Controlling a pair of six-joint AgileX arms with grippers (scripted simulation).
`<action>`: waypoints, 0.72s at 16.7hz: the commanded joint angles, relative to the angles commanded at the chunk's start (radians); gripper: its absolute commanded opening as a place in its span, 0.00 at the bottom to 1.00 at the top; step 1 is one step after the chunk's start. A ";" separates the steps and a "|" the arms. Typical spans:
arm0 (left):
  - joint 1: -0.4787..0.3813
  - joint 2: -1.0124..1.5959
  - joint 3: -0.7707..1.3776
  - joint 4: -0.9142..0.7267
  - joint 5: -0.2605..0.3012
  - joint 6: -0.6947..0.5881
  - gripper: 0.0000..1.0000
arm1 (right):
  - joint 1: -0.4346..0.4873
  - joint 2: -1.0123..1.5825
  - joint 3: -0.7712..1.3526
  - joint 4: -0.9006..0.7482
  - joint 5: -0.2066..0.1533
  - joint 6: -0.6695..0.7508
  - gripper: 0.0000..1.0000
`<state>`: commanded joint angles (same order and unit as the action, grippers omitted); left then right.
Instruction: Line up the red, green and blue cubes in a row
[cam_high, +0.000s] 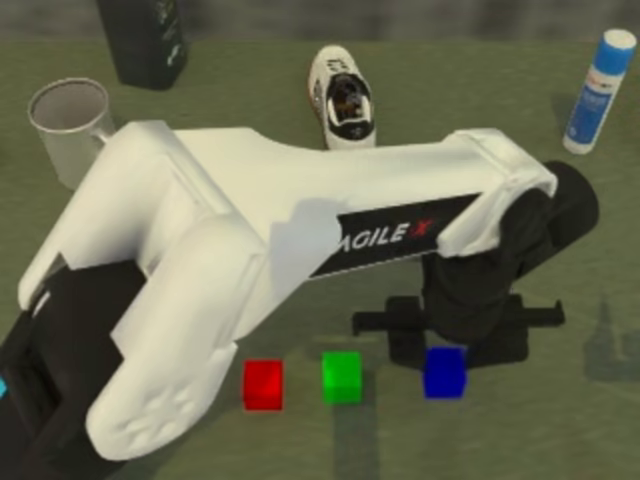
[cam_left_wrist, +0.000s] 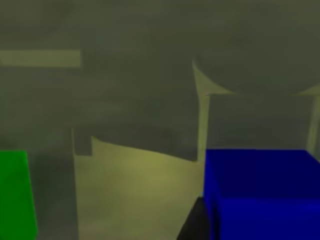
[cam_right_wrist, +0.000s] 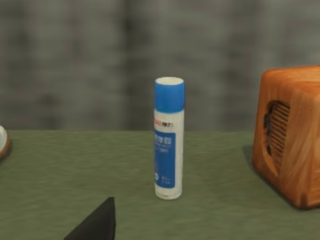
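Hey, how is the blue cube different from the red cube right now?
The blue cube is deep blue; the red cube is bright red. The blue cube sits at the right end of the row, directly under the left gripper, while the red cube sits at the left end with nothing over it. Both look the same size, rest flat on the table, and flank the green cube.

The left arm (cam_high: 230, 250) covers much of the table's middle and leaves its own gripper visible from above. The mug (cam_high: 68, 120) is partly covered by it. The dark box (cam_high: 145, 35) is cut by the top edge. In the left wrist view the green cube (cam_left_wrist: 15, 192) and blue cube (cam_left_wrist: 265, 195) are cropped. The wooden block (cam_right_wrist: 292, 135) runs off frame. Label text on the bottle (cam_right_wrist: 168, 137) is illegible.
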<state>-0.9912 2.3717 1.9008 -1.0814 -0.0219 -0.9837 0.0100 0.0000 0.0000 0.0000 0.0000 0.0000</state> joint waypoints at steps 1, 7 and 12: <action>0.000 0.000 0.000 0.000 0.000 0.000 0.75 | 0.000 0.000 0.000 0.000 0.000 0.000 1.00; 0.000 0.000 0.000 0.000 0.000 0.000 1.00 | 0.000 0.000 0.000 0.000 0.000 0.000 1.00; 0.000 0.000 0.000 0.000 0.000 0.000 1.00 | 0.000 0.000 0.000 0.000 0.000 0.000 1.00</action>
<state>-0.9912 2.3717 1.9008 -1.0814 -0.0219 -0.9837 0.0100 0.0000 0.0000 0.0000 0.0000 0.0000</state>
